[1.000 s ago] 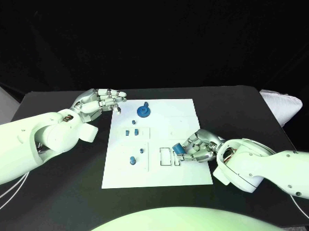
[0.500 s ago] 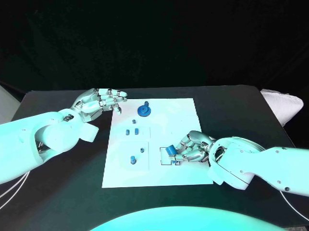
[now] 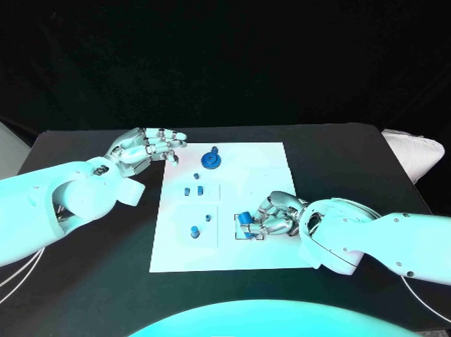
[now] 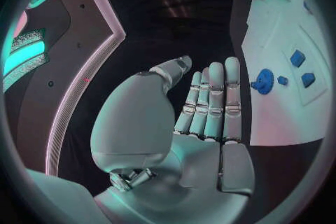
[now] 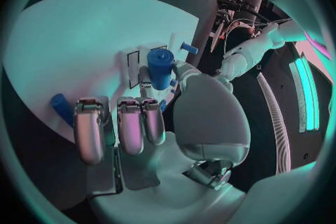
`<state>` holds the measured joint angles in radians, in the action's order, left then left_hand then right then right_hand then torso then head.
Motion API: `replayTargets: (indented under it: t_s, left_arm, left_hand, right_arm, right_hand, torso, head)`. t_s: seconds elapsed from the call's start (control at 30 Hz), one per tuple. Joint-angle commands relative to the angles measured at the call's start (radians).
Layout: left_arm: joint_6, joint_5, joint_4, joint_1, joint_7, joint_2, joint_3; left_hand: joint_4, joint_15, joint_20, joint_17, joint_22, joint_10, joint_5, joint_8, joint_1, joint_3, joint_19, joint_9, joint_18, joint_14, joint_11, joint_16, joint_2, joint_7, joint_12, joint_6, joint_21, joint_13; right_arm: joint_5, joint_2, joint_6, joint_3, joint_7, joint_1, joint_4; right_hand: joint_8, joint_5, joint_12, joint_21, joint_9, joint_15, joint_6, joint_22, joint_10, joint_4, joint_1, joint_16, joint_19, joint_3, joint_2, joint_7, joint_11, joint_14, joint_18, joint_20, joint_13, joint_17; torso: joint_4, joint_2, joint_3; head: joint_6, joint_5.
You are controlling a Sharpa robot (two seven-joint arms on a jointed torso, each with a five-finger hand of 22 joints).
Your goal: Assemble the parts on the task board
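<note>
Parts (image 3: 245,219): small blue pieces

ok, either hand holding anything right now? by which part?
Right hand pinches a blue cylindrical part by its side, over the white task board. Left hand holds nothing, fingers straight.

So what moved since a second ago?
The right hand, holding the blue part, slid left across the task board to the slots near its middle. The left hand stayed at the board's far left corner, holding nothing. The blue gear and the other small parts stayed put.
</note>
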<state>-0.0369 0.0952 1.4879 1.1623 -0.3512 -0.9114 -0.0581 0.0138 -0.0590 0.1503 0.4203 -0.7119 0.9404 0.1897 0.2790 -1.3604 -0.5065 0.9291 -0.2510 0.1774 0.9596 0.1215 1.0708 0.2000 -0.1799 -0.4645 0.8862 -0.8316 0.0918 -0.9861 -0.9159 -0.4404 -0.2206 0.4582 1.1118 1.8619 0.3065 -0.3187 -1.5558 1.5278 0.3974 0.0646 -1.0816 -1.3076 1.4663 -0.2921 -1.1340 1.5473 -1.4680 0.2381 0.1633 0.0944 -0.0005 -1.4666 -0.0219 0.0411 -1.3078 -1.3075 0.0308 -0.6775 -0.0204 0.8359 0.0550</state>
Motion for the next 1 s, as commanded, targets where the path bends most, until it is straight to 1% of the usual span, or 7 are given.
replayTargets:
  t_s: [0.03,0.27,0.33,0.47,0.57,0.87,1.0]
  left_arm:
    - [0.021,-0.005,0.002,0.0,-0.002,0.001,0.001]
    - [0.021,-0.005,0.002,0.0,-0.002,0.0,0.001]
    - [0.021,-0.005,0.001,0.0,-0.001,0.0,0.001]
    - [0.021,-0.005,0.001,0.0,0.0,0.0,0.0]
    - [0.021,-0.005,0.001,0.0,0.001,0.0,0.0]
    - [0.021,-0.005,0.001,0.0,0.002,-0.001,0.0]
    - [0.021,-0.005,0.001,0.0,0.003,-0.002,0.0]
  left_hand:
    - [0.007,0.004,0.001,-0.001,0.001,-0.004,-0.004,0.005,0.006,-0.001,0.009,0.002,0.007,-0.002,0.002,0.006,-0.002,0.002,0.002,0.005,0.004,-0.001]
    - [0.008,0.003,0.001,-0.001,0.001,-0.005,-0.004,0.005,0.007,-0.001,0.009,0.002,0.007,-0.002,0.002,0.006,-0.004,0.001,0.002,0.005,0.004,-0.001]
    - [0.008,0.003,0.001,-0.001,0.001,-0.005,-0.004,0.005,0.007,-0.001,0.009,0.002,0.007,-0.002,0.002,0.006,-0.004,0.001,0.002,0.005,0.004,-0.001]
    - [0.009,0.003,0.001,-0.001,0.001,-0.005,-0.004,0.005,0.007,-0.001,0.01,0.002,0.006,-0.002,0.003,0.006,-0.004,0.001,0.002,0.005,0.005,-0.001]
    - [0.009,0.003,0.001,-0.001,0.002,-0.006,-0.004,0.005,0.007,-0.001,0.01,0.002,0.006,-0.002,0.003,0.006,-0.004,0.001,0.003,0.005,0.005,-0.002]
    - [0.009,0.003,0.001,-0.001,0.002,-0.006,-0.004,0.005,0.007,-0.001,0.01,0.002,0.006,-0.002,0.003,0.006,-0.004,0.001,0.003,0.005,0.005,-0.002]
    - [0.01,0.003,0.001,-0.001,0.002,-0.007,-0.005,0.005,0.007,-0.001,0.01,0.002,0.006,-0.002,0.003,0.006,-0.004,0.001,0.003,0.004,0.006,-0.002]
  right_arm:
    - [-0.024,0.004,0.015,-0.001,0.018,-0.001,-0.006]
    - [-0.045,0.012,0.003,-0.001,0.025,-0.001,-0.017]
    - [-0.056,0.015,-0.006,-0.001,0.028,-0.002,-0.021]
    - [-0.073,0.018,-0.011,-0.001,0.029,-0.002,-0.024]
    - [-0.085,0.02,-0.001,-0.001,0.028,-0.002,-0.024]
    - [-0.118,0.014,0.011,-0.001,0.021,-0.004,-0.015]
    - [-0.126,0.004,-0.002,-0.001,-0.015,-0.005,-0.007]
  right_hand:
    - [0.003,-0.004,-0.004,0.005,0.0,0.008,-0.026,-0.246,0.098,0.0,0.011,0.005,-0.091,-0.009,-0.001,-0.028,-0.008,-0.09,0.013,-0.008,-0.254,-0.198]
    - [0.011,0.033,-0.001,0.002,0.001,0.009,-0.025,-0.245,0.096,0.0,0.052,0.004,-0.09,-0.039,0.003,-0.03,-0.01,-0.09,0.013,-0.009,-0.251,-0.197]
    - [0.017,0.086,-0.001,0.002,0.003,0.01,-0.024,-0.246,0.096,0.0,0.079,0.004,-0.09,-0.067,-0.003,-0.032,-0.011,-0.09,0.013,-0.01,-0.252,-0.197]
    - [0.033,0.22,0.002,-0.001,0.006,0.01,-0.015,-0.245,0.095,-0.004,0.118,0.003,-0.09,-0.215,-0.037,-0.032,-0.01,-0.09,0.012,-0.009,-0.251,-0.196]
    - [0.039,0.266,0.006,-0.004,0.006,0.009,-0.009,-0.244,0.093,-0.005,0.146,0.002,-0.089,-0.34,-0.022,-0.03,-0.009,-0.09,0.012,-0.009,-0.248,-0.195]
    - [0.042,0.267,0.012,-0.007,0.006,0.009,-0.003,-0.244,0.091,-0.007,0.162,0.001,-0.088,-0.387,0.004,-0.029,-0.009,-0.089,0.011,-0.009,-0.245,-0.19]
    - [0.047,0.259,0.012,-0.007,0.006,0.008,0.001,-0.244,0.091,-0.004,0.093,0.0,-0.088,-0.364,-0.037,-0.028,-0.008,-0.089,0.011,-0.007,-0.245,-0.19]
  torso:
    - [0.0005,0.0,-0.0004]
    - [0.0003,0.0,-0.0007]
    - [-0.0004,0.0,-0.0004]
    - [-0.0004,0.0,-0.0004]
    - [-0.0006,0.0,-0.0004]
    - [-0.0009,0.001,0.0]
    - [-0.0011,0.001,0.0003]
  head:
    - [0.002,-0.002]
    - [0.002,-0.003]
    - [0.002,-0.002]
    - [0.002,-0.001]
    - [0.001,0.0]
    - [0.002,-0.001]
    - [0.002,-0.003]
